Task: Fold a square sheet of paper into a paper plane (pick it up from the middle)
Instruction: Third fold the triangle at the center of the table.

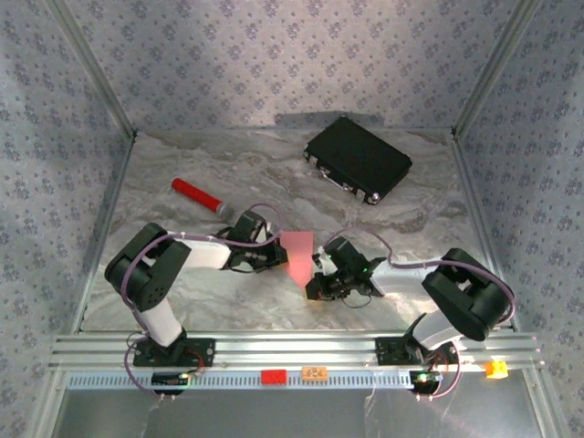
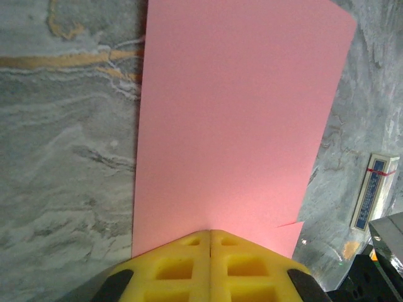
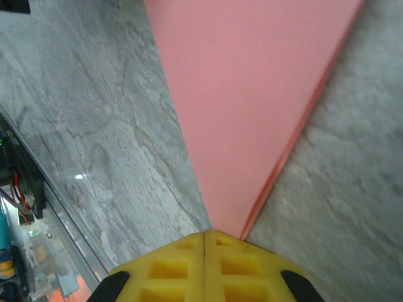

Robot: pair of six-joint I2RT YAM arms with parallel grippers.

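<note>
Left wrist shows a printed card near the folded paper.

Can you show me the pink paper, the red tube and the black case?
pink paper [image 1: 297, 254]: top view, middle of the sheet.
red tube [image 1: 193, 192]: top view, its red body.
black case [image 1: 358, 157]: top view, middle of lid.

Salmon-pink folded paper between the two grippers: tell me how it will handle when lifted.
The thin salmon-pink folded paper is likely very light and floppy; it spans between the shut left gripper and right gripper, so it may sag if one lets go. The layered edge in the right wrist view suggests folds add some stiffness.
</note>
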